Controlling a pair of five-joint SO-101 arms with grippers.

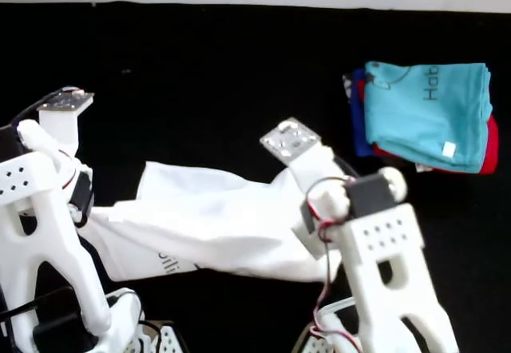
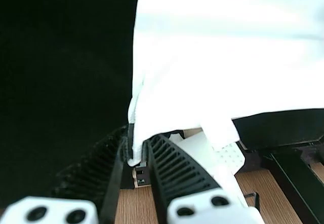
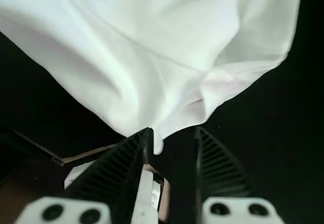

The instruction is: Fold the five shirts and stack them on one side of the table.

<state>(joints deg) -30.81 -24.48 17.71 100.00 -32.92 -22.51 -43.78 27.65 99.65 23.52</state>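
- Left gripper [image 2: 135,155]: jaws closed on an edge of the white shirt [image 1: 207,217].
- Right gripper [image 3: 172,138]: jaws parted, with a shirt corner between them.
- The shirt's long axis runs sideways between both grippers over the black table [image 1: 200,81]; dark print marks its near edge.
- Folded stack [image 1: 427,117], top shirt teal and lettered, sits at the far right.

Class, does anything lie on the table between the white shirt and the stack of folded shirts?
Nothing visible does; only dark tabletop shows between the white shirt and the stack of folded shirts.
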